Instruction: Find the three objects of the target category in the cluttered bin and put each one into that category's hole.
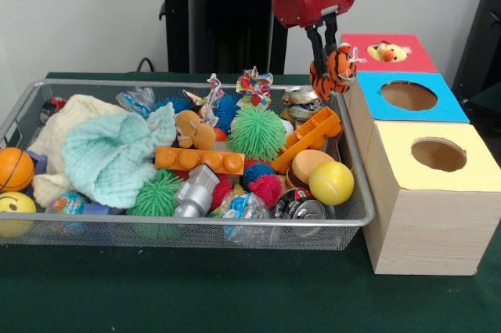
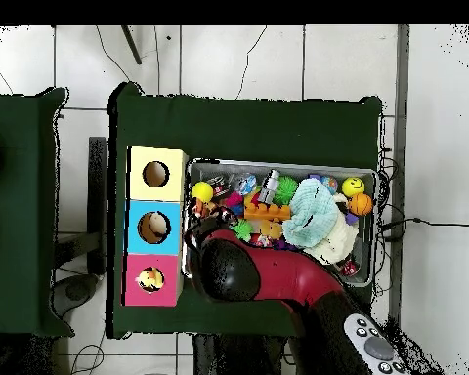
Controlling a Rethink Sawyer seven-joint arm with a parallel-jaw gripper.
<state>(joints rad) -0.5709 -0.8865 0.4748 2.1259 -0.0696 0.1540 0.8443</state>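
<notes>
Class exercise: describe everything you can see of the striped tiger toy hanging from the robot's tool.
The small orange plush tiger with black stripes looks soft and fuzzy, with pale threads at one side. It hangs in the air, pinched between the dark fingers of the red and black arm's tool, above the far right corner of the silver wire mesh bin. It sits beside the red-topped wooden box, not yet over its hole.

green table (image 1: 196, 294), bin (image 1: 180, 222), three boxes (image 1: 427, 215)
</notes>
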